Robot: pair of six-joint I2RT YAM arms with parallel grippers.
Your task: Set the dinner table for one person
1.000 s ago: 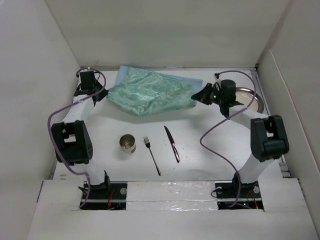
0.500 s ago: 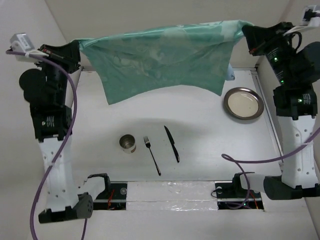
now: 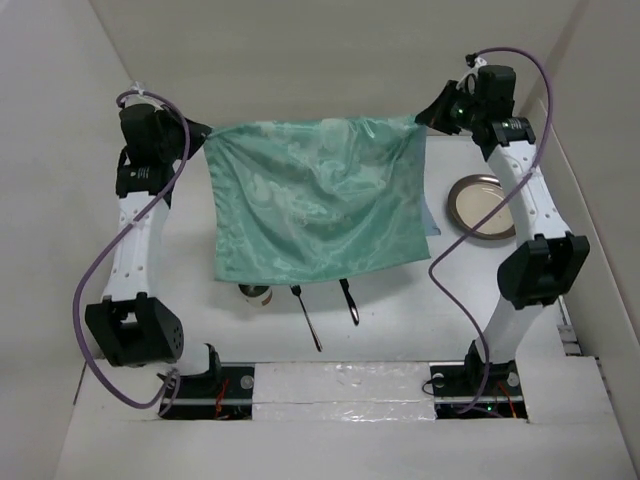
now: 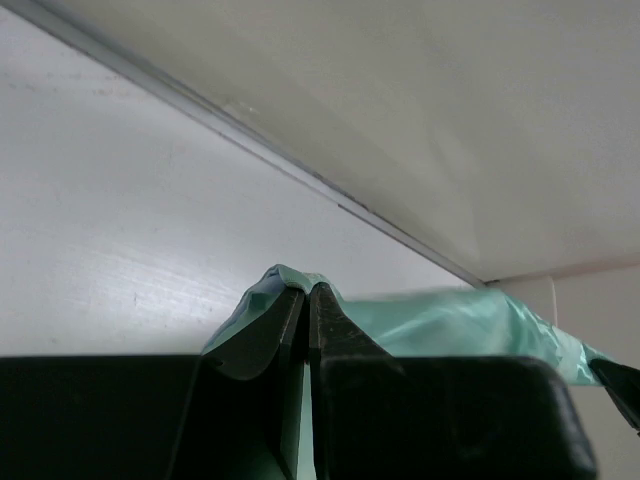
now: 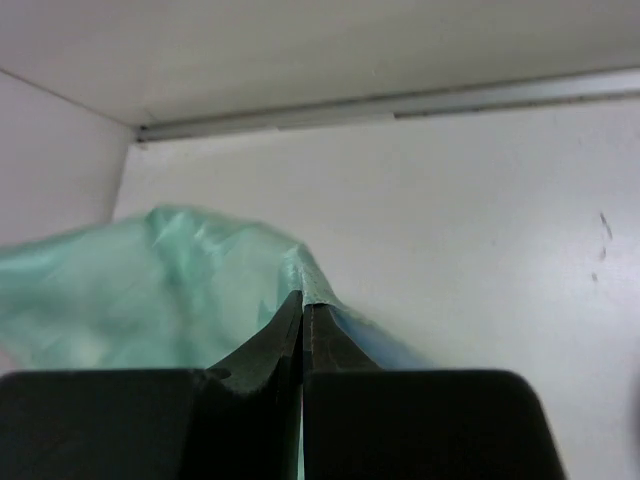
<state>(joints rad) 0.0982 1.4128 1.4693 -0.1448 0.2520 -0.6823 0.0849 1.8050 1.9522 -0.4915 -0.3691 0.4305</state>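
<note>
Corners of the green cloth mat (image 3: 315, 200) are pinched high above the surface, one by each arm, so the mat hangs between them as an open sheet. The left gripper (image 4: 307, 292) has its fingers pressed together on the corner at its side, and the right gripper (image 5: 302, 298) is closed in the same way on the other corner. I judge that holding it stretched like this lets the mat spread flat, so that it can be laid down as the place for one person. The dinner table (image 3: 400, 320) lies below everything, a large, flat, plain white surface between pale walls. On it a plate (image 3: 487, 205) stands at the right side, and a cup (image 3: 257, 292), a fork (image 3: 308, 322) and a knife (image 3: 351, 304) lie near the front, partly hidden behind the lower edge of the mat.
</note>
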